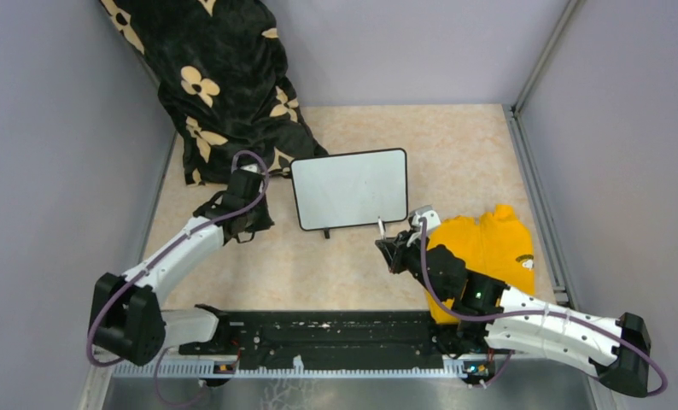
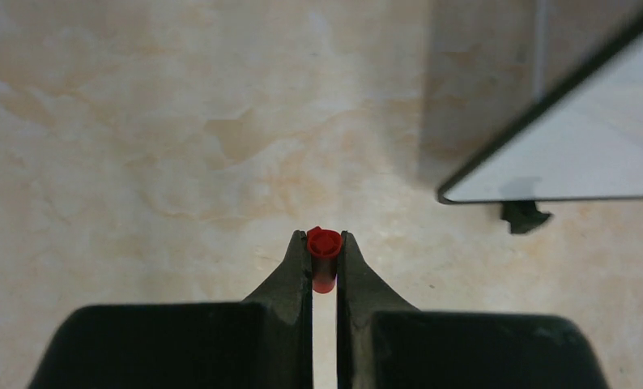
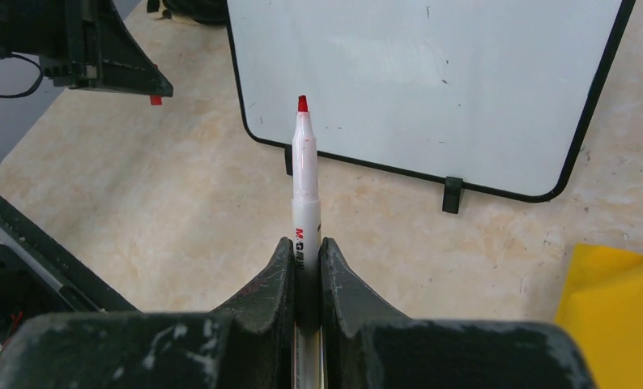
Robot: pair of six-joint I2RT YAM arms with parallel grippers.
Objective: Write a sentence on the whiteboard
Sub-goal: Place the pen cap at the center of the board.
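Small glossy white whiteboard with thin black frame [image 1: 350, 188] sits centre of the top view, on the beige marbled surface [image 1: 464, 145]. Your right tool [image 3: 306, 243] is clamped on a white marker with bare red tip [image 3: 305, 174], tip near the board's lower edge. Your left tool [image 2: 324, 237], left of the board, pinches a small red cap [image 2: 324, 247]

This looks like a robotics lab test cell. Plain grey panel walls [image 1: 54, 128] box in a marble-patterned desk [image 1: 464, 145], an aluminium rail [image 1: 536, 192] runs along one side, and a cabled left arm [image 1: 178, 248] and right arm [image 1: 549, 325] are bolted to a black mounting strip [image 1: 336, 329].
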